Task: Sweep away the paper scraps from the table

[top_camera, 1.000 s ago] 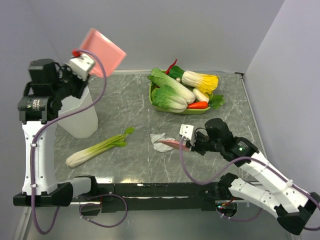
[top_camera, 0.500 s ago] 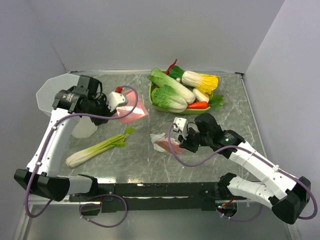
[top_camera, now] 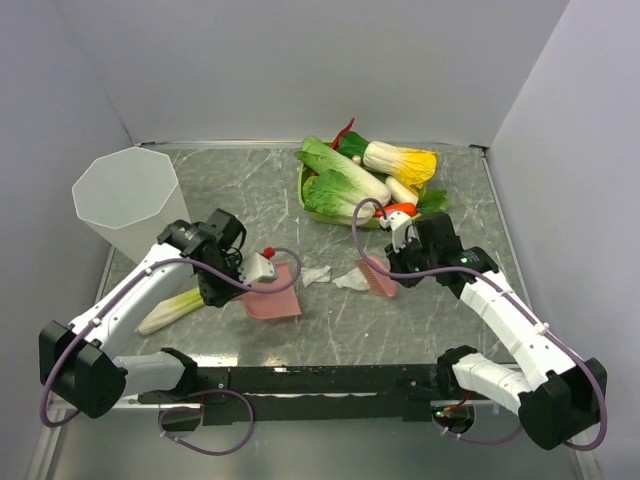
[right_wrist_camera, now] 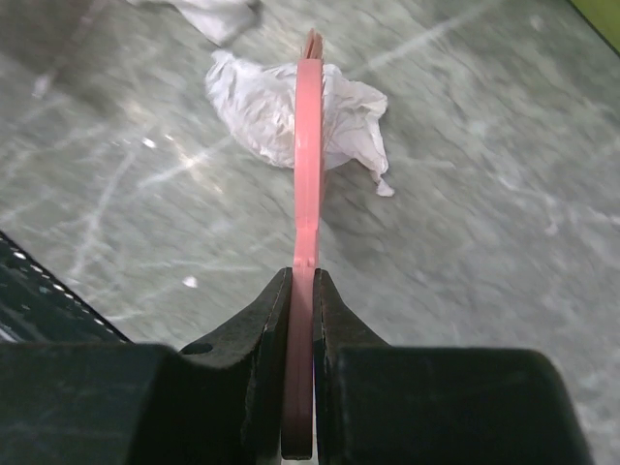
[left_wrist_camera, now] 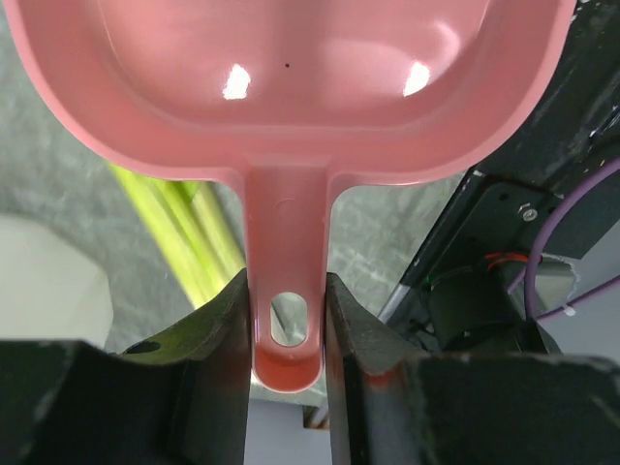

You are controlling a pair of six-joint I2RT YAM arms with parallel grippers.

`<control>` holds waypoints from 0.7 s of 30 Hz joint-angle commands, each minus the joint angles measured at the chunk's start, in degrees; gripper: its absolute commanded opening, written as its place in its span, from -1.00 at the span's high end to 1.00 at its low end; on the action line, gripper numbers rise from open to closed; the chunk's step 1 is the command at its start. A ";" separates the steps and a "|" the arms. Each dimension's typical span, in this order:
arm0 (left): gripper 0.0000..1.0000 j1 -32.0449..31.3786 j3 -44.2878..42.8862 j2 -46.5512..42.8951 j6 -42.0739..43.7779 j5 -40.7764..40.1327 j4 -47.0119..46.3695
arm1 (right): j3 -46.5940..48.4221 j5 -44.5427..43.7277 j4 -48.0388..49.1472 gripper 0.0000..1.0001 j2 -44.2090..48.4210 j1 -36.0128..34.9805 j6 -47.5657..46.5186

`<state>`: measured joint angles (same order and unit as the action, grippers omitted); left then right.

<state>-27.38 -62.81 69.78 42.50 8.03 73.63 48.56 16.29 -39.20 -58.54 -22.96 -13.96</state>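
1. 2 paper scraps (top_camera: 350, 281) lie mid-slab on the table (top_camera: 250, 190), between the pink dustpan (top_camera: 278, 300) and the pink brush (top_camera: 375, 277). The scrap nearer the brush appears to touch its bristles; the other sits just beside the pan's lip.
2. Left gripper (left_wrist_camera: 288, 325): jaws pinch the dustpan's handle at its hang-hole, with the pan mouth towards the scraps. Cannot tell whether the lip rests flat on the slab.
3. Right gripper (right_wrist_camera: 301, 300): jaws are clamped on the thin back of the brush, which shows edge-on in the wrist view with a scrap just beyond it.
4. Handling judgement: the scraps are crumpled tissue, so very light, soft and without stiffness. They will likely roll or skip rather than slide cleanly.
5. Take no hold of the scraps themselves. Push them with the bristles from the side away from the pan, low and slow.
6. Risks: a raised lip lets tissue slip under, and the leek (top_camera: 175, 310) lies close behind the pan.
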 commanded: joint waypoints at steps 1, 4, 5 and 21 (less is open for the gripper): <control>0.98 -4.43 2.94 1.85 -2.33 -0.56 -7.60 | -1.18 -2.92 -4.84 1.00 5.44 2.82 -8.80; 0.98 -6.89 6.37 5.01 -4.09 -3.10 -12.17 | -0.48 -5.04 -6.32 1.00 8.00 3.89 -13.54; 0.98 -7.42 7.42 5.89 -4.96 -3.81 -12.97 | 0.30 -4.52 -7.28 1.00 8.35 3.89 -14.42; 0.81 -8.84 10.34 13.19 -8.40 -11.54 -22.30 | 4.97 0.75 -6.34 1.00 11.62 3.89 -11.10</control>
<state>-35.99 -52.77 80.77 35.18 -0.10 54.13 50.37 18.13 -50.57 -44.80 -19.22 -29.08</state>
